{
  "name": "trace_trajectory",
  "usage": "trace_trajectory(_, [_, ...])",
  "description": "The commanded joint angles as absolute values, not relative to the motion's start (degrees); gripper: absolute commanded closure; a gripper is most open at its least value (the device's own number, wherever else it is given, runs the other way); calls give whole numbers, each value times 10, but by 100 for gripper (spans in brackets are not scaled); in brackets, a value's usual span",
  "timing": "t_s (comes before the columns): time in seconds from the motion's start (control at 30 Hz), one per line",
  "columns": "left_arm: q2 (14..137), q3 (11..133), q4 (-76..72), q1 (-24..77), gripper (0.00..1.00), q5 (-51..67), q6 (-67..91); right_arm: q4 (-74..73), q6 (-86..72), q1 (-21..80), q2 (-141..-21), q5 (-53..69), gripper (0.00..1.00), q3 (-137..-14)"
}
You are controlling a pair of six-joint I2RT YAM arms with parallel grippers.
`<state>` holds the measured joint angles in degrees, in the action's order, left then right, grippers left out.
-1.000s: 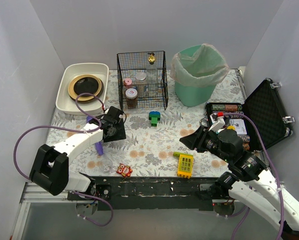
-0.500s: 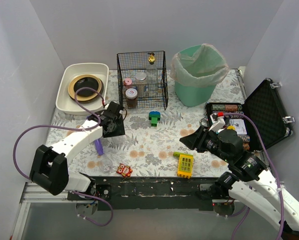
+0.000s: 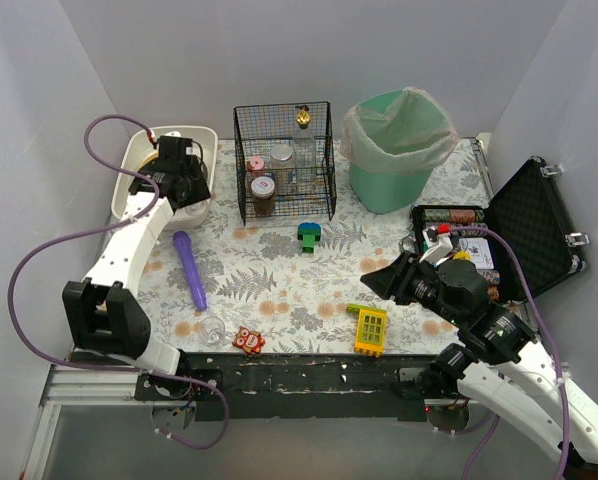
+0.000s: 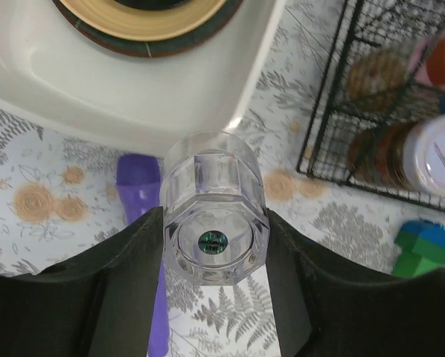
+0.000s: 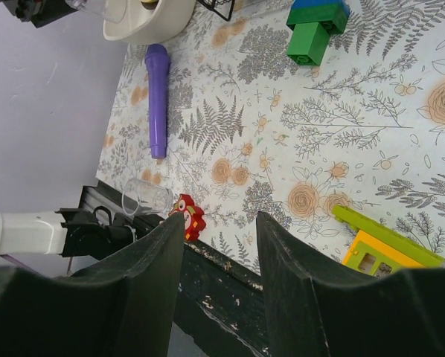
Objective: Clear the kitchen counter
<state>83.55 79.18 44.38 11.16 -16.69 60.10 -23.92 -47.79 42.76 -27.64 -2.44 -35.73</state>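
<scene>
Left claw (image 4: 213, 245): pinching a clear glass (image 4: 211, 175) between 2 fingers, over the near rim of the white tub (image 4: 96, 82) at the far left corner of the table (image 3: 299, 280).
Surface: the table, in leaf-print cloth, lies beneath both arms.
Left edge: purple tool (image 3: 191, 268).
Near edge: 2nd glass (image 5: 148, 197) standing beside a red owl toy (image 3: 247, 340).
Far edge: wire basket (image 3: 284, 160), green bin (image 3: 394, 150).
Right claw (image 5: 219, 223): spread, holding nothing, above the near right part.
Right edge: open black case (image 3: 524, 225).

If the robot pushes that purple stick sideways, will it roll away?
Probably. The purple stick looks round and lies flat on the kitchen counter, so a sideways push would likely roll it. One end looks thicker, so it might curve. It lies straight, so it is probably stiff, not floppy.
</scene>
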Motion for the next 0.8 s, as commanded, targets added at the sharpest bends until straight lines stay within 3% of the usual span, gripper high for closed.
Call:
trace_trajectory(0.0, [890,849,425,63,100,-150,564,-238,-472,426,-266,-36,49,-365])
trace_trajectory(0.27, [976,898,389,6,100,-121,561,-259,-463,426,-259,-56,49,-374])
trace_trajectory(0.77, [1074,929,369,1,100,-84,545,-262,-452,425,-268,-64,49,-376])
